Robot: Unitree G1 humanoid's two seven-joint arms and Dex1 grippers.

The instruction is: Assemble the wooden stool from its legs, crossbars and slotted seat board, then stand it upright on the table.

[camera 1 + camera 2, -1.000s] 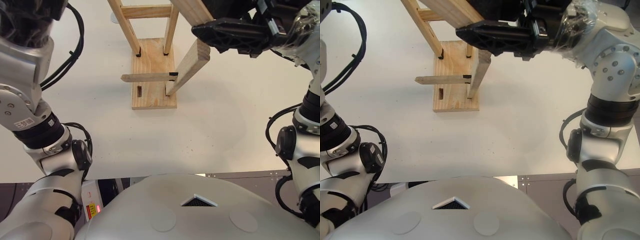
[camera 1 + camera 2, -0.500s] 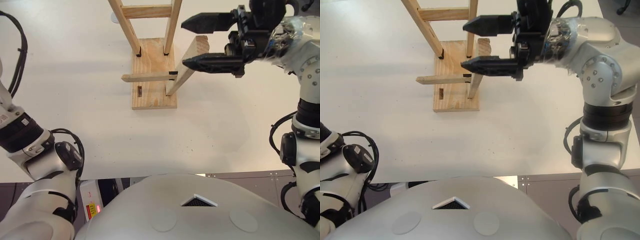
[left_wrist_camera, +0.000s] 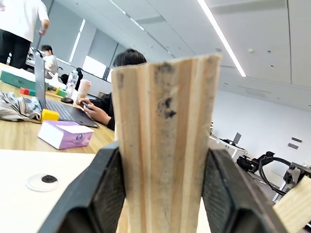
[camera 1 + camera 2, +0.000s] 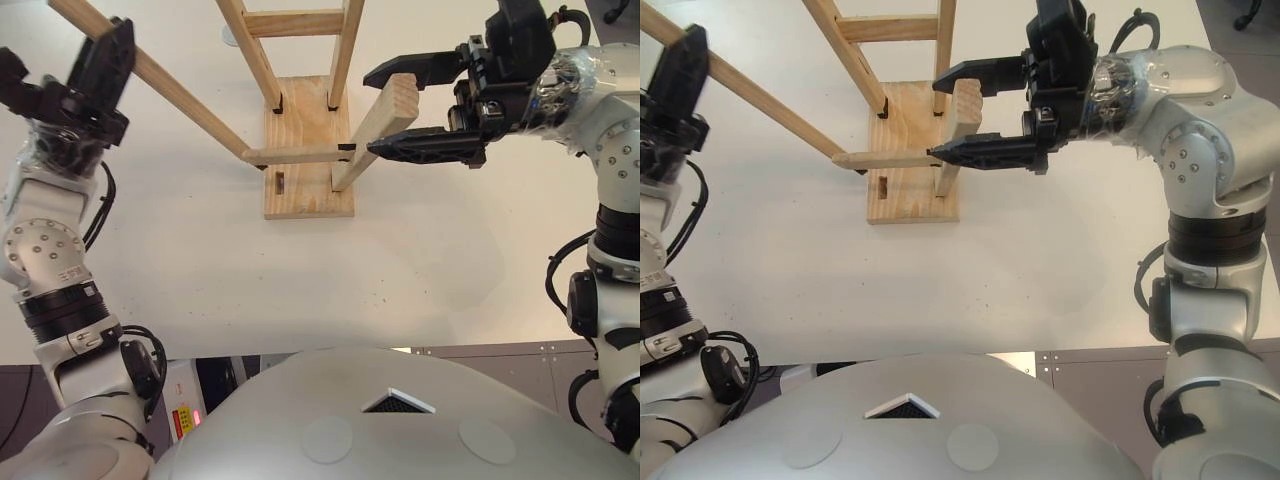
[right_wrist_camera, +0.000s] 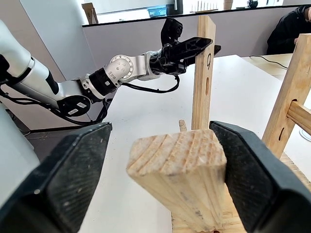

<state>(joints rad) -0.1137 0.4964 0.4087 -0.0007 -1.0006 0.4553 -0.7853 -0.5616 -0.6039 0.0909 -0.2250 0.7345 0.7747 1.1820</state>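
My left hand [image 3: 163, 194] clamps a square leg [image 3: 165, 121]: the wrist view shows laminated end grain, the head view its slant to the slotted seat board [image 4: 305, 195] flat on the bench [image 4: 450, 260]. My right hand [image 4: 372, 112], spread, straddles a tilted leg [image 4: 352, 165].

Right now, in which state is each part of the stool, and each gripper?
seat board: flat on the table, one slot empty.
far legs: upright in their slots, joined by the far crossbar.
leaning leg: tilted in its slot, not gripped.
short crossbar: level, plugged into the leaning leg.
held leg: tilted, lower end by the short crossbar's tip.
left gripper: shut on the held leg.
right gripper: open around the leaning leg's top.
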